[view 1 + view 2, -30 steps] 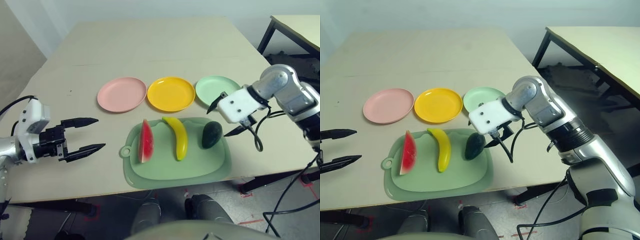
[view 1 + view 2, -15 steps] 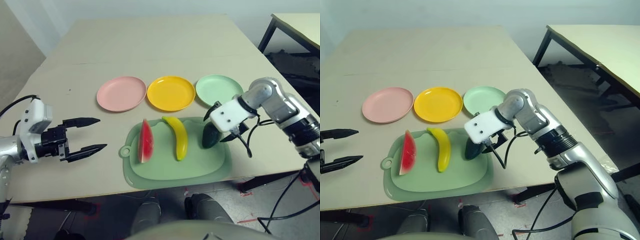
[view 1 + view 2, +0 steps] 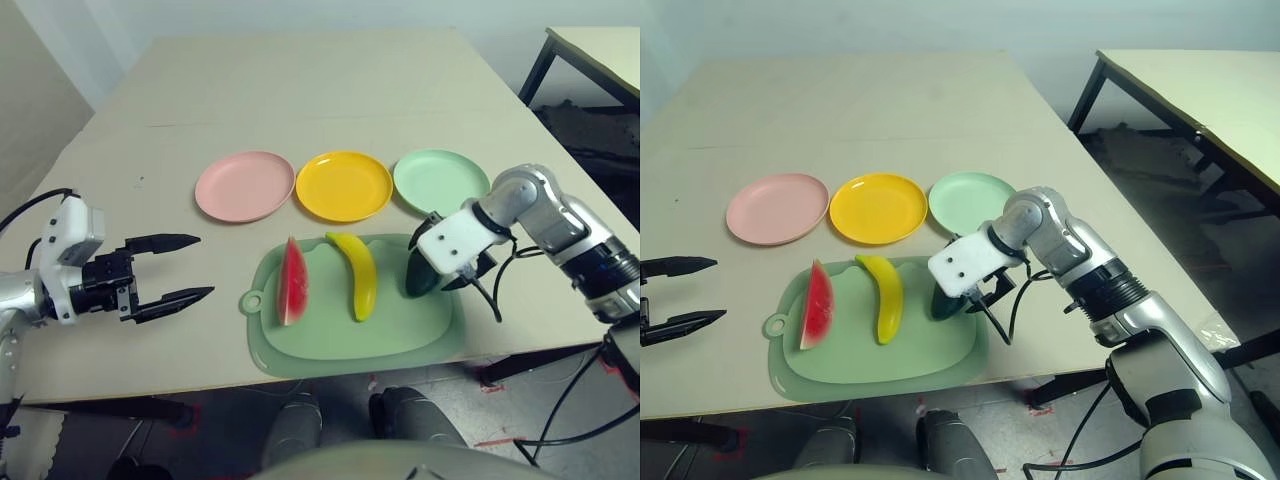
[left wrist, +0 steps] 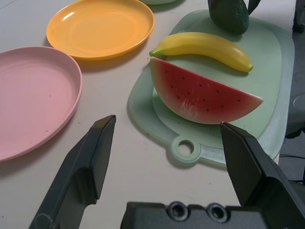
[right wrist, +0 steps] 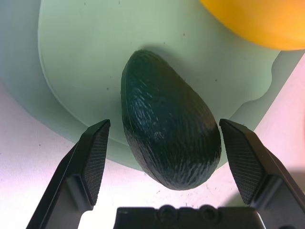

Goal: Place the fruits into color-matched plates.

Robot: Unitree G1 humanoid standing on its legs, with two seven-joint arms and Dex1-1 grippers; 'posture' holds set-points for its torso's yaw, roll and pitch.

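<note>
All three fruits lay on the green cutting mat (image 3: 350,335), taken here as the landmark: watermelon wedge (image 3: 292,282) toward the mat's left end near its handle loop, banana (image 3: 355,272) across the middle, avocado (image 5: 167,148) at the right end near the mat's edge. Beyond the mat's far edge sat the three plates, none holding fruit: pink plate (image 3: 245,186) past the far-left corner, yellow-orange plate (image 3: 343,185) straight beyond the middle, mint green plate (image 3: 440,180) beyond the far-right corner. Right gripper (image 5: 167,162) hung over the mat's right end, pointed steeply down, fingers spread wide with the avocado between them; a clear gap showed on only the left side in the right wrist view, so nothing gripped. Left gripper (image 3: 180,268) hovered off the mat's left side above bare table, likewise spread and empty, aimed toward the watermelon end. Step in hand, by my reading: the pick of the avocado, at the point of straddling it. Next move likely calls for settling a little lower if needed, closing squarely across the avocado's width, then lifting clear of the mat and carrying it to the mint green plate just beyond. The avocado's rounded, tapering body could squirt out of an off-centre pinch.
</note>
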